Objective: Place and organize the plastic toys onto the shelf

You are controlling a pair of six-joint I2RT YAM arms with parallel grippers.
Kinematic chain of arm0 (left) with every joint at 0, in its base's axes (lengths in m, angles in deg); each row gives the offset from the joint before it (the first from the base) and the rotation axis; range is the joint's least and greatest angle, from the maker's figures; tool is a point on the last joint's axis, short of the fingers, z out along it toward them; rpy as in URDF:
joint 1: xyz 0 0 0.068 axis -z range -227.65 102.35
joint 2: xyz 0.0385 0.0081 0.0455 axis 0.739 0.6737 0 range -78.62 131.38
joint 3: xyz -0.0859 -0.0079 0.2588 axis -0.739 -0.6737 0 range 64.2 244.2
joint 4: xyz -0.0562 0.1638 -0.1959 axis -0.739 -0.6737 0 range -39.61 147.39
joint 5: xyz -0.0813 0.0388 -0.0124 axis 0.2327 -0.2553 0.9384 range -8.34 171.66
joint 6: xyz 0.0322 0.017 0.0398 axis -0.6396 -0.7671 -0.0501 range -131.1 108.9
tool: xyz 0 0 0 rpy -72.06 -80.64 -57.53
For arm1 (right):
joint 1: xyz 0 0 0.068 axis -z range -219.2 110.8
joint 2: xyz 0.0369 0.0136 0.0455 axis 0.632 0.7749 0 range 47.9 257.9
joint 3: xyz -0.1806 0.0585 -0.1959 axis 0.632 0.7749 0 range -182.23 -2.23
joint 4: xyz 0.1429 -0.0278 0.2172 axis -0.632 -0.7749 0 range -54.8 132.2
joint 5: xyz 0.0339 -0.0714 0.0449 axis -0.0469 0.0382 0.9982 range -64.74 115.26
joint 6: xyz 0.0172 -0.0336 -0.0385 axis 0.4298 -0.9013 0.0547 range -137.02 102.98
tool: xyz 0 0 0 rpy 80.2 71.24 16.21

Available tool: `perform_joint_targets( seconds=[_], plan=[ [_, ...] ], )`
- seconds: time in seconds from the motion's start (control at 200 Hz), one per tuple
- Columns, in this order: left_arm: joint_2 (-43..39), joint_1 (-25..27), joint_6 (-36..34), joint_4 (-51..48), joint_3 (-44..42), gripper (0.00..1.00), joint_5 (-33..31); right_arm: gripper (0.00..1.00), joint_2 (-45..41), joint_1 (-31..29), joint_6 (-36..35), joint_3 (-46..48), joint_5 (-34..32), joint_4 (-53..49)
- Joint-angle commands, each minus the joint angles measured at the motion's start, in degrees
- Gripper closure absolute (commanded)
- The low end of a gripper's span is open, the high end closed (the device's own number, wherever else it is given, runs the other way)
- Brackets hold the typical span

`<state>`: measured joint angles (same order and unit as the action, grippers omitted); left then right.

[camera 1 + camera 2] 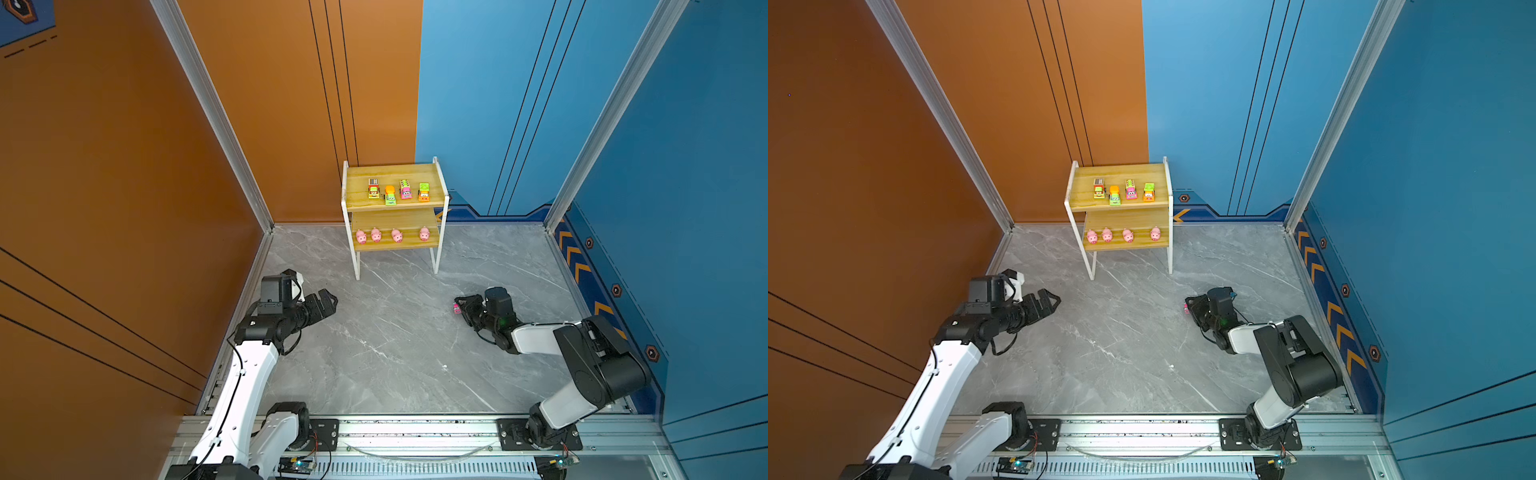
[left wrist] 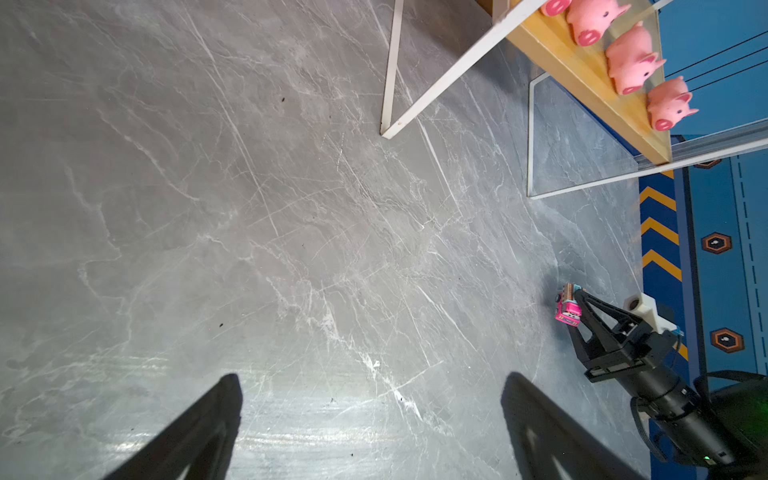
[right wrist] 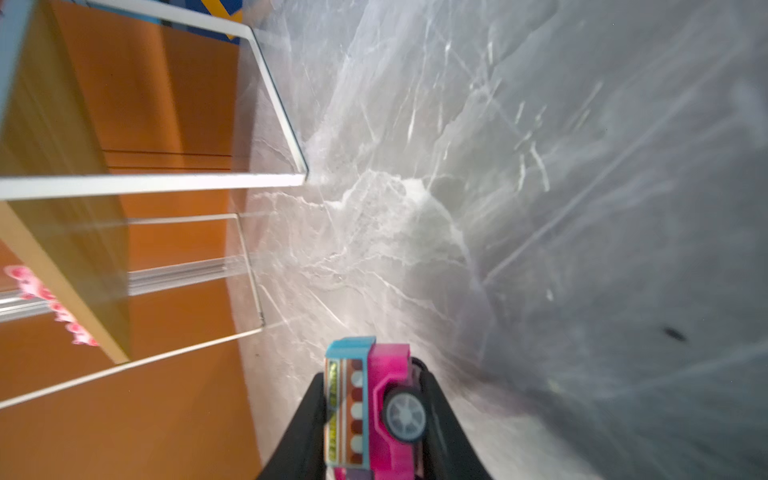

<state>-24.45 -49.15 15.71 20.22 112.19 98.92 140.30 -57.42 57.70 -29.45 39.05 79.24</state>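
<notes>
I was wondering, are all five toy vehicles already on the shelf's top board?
No, only four vehicles stand on the top board; the right gripper holds the pink truck away from the shelf.

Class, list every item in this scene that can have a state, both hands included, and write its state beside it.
shelf: standing upright, both boards loaded.
four toy vehicles: in a row on the top board.
four pink pigs: in a row on the lower board.
pink and blue car: off the shelf, clamped in the right hand.
right hand: shut on the pink and blue car.
left hand: open, holding nothing.
</notes>
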Motion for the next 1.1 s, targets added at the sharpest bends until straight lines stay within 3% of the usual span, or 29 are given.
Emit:
perform_joint_targets(
  seconds=[0.0, 0.215, 0.42, 0.801, 1.096],
  plan=[
    [0.19, -0.17, -0.13, 0.34, -0.87, 0.02, 1.59, 0.68, 3.69, 1.66, 7.57, 2.94, 4.53, 14.22],
    [0.21, 0.01, -0.19, 0.29, -0.83, 0.02, 1.37, 0.66, 14.33, 4.41, 15.59, 8.36, 6.08, 31.93],
    [0.59, 0.08, -0.31, 0.27, -0.87, 0.02, 1.09, 0.61, 16.76, 6.53, 15.74, 11.39, 5.83, 31.25],
    [1.32, 0.18, -0.32, 0.28, -0.76, 0.02, 0.82, 0.39, 9.96, 9.66, 11.33, 12.20, 4.37, 10.58],
    [1.74, 0.38, -0.37, 0.25, -0.82, 0.02, 0.66, 0.33, -2.39, 10.83, 0.44, 7.59, 1.35, -19.59]
  ],
)
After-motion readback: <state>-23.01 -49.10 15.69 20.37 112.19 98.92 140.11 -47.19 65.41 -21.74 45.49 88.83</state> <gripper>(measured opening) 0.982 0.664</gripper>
